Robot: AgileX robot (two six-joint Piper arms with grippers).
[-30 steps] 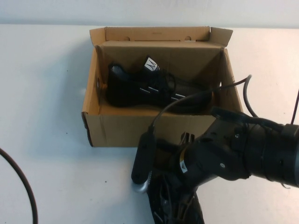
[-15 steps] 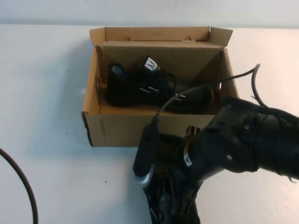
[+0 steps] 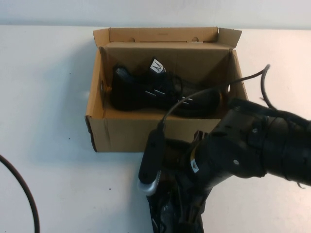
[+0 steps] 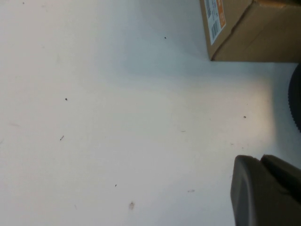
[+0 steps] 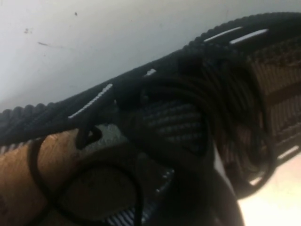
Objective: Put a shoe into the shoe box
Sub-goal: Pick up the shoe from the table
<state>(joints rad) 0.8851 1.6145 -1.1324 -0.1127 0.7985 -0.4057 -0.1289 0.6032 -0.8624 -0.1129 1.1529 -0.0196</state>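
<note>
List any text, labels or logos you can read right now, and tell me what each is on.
White tongue tag of the shoe in the shoe box: a dark zigzag mark, no readable word.
Sticker on the box corner, left wrist view: white and orange with fine print, too blurred to read.
Small label on the right arm: not readable.
Nothing else carries text.

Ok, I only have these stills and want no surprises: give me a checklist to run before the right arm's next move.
1. Shoe box lid open: ok.
2. Room in box beside the sneaker already inside: ok.
3. Second sneaker on table in front of box: ok.
4. Right gripper down at that sneaker: ok.
5. Firm hold on it: cannot tell.
6. Left gripper shut, away over bare table: ok.
</note>
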